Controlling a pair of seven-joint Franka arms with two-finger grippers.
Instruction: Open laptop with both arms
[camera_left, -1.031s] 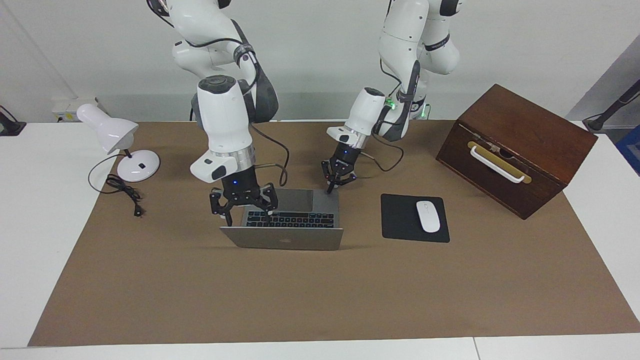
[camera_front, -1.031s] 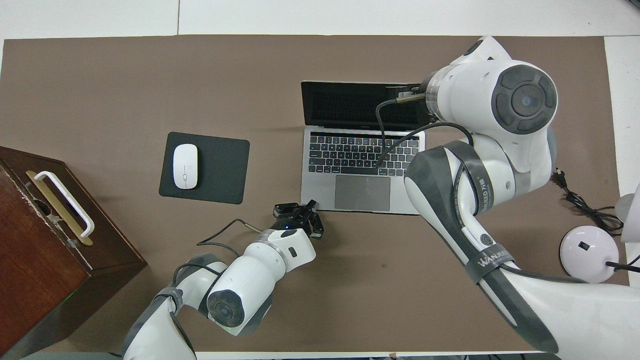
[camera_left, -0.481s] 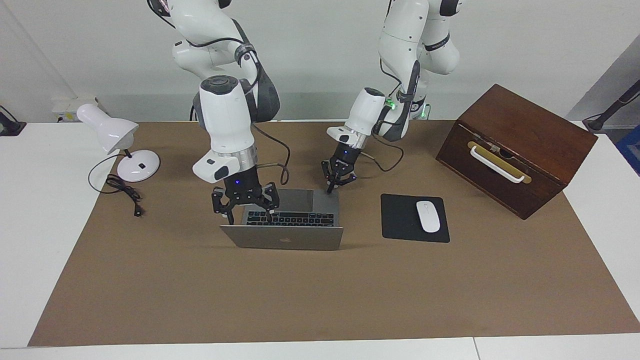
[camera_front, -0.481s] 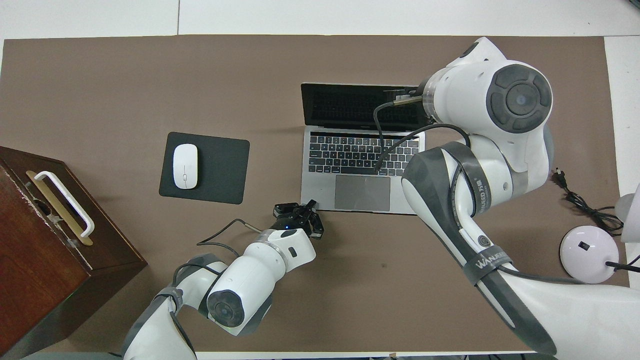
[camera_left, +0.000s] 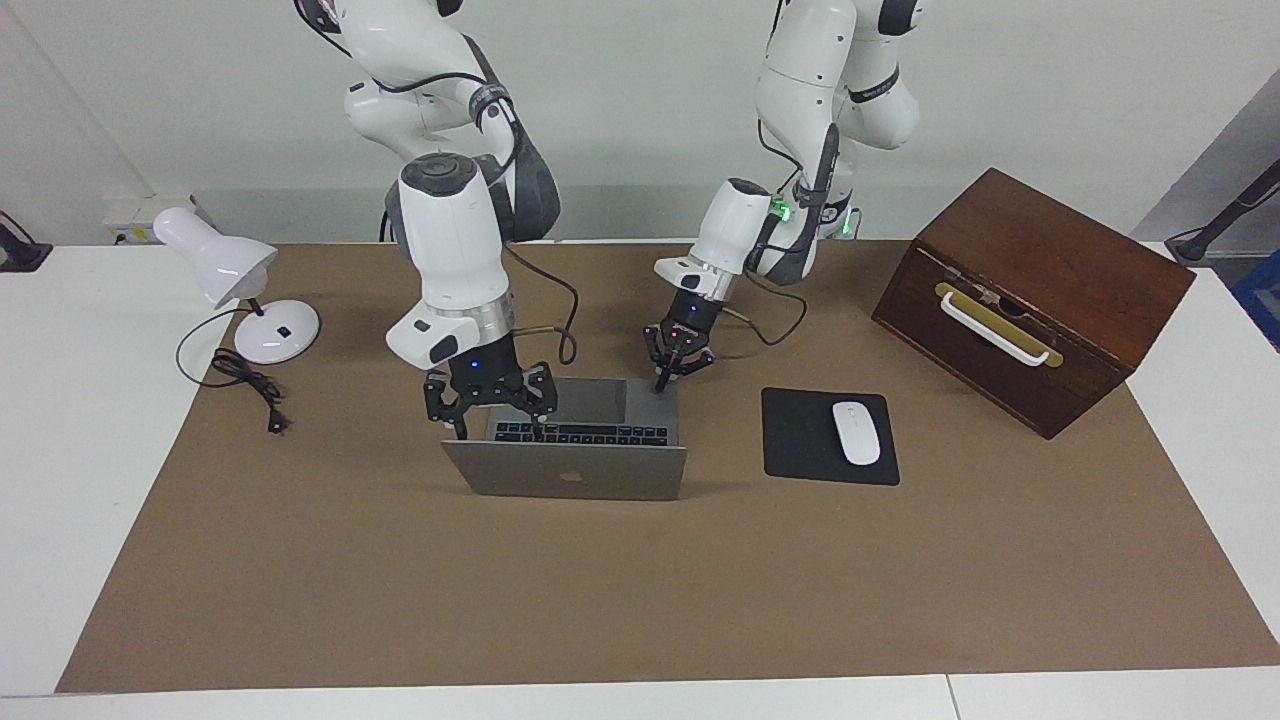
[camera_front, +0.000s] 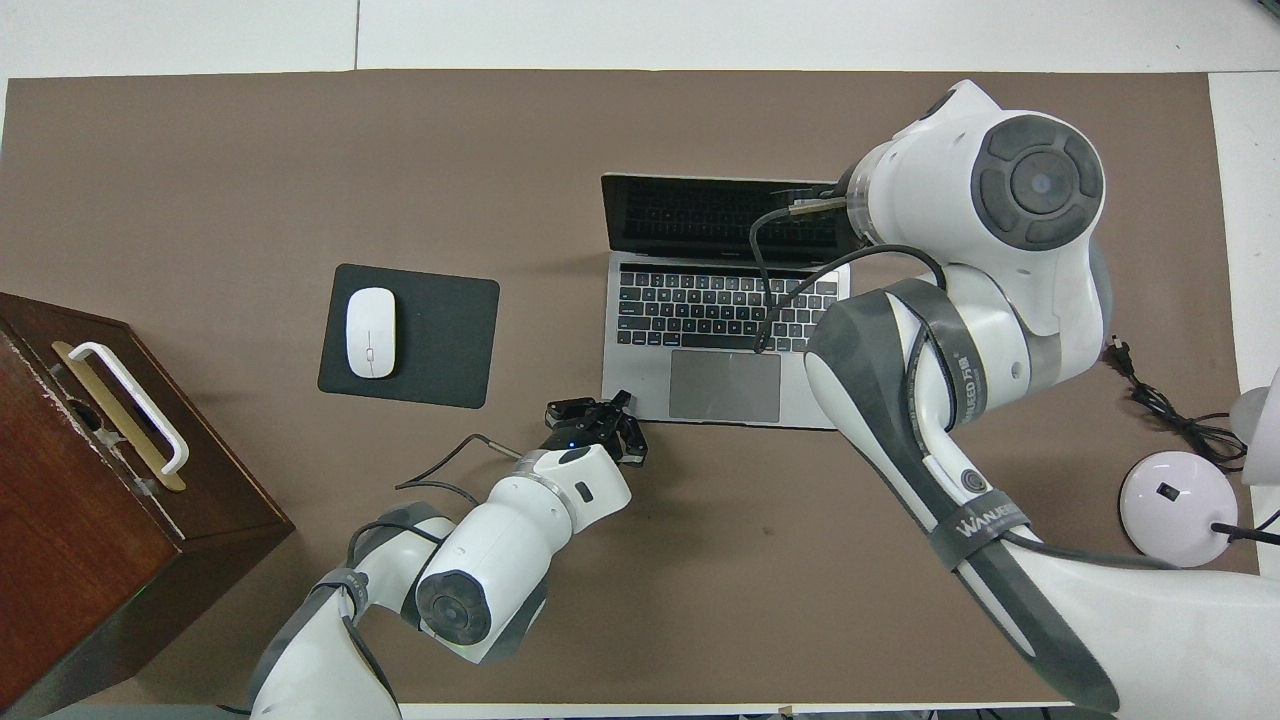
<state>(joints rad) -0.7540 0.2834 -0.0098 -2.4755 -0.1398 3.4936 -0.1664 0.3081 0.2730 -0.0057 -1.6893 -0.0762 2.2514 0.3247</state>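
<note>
At frame centre I see the laptop (camera_left: 575, 450), half open, rigid, slick and thin-lidded. My right gripper (camera_left: 489, 398), spread wide, straddles the lid's edge; my left gripper (camera_left: 672, 362), jaws shut, pins the base corner.

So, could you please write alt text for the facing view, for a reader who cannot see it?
A silver laptop stands open on a brown table mat, its lid raised toward the camera. The right end effector is open at the lid's top edge; the left end effector touches the base's corner nearest the robots. A black mouse pad with a white mouse lies beside the laptop.
</note>
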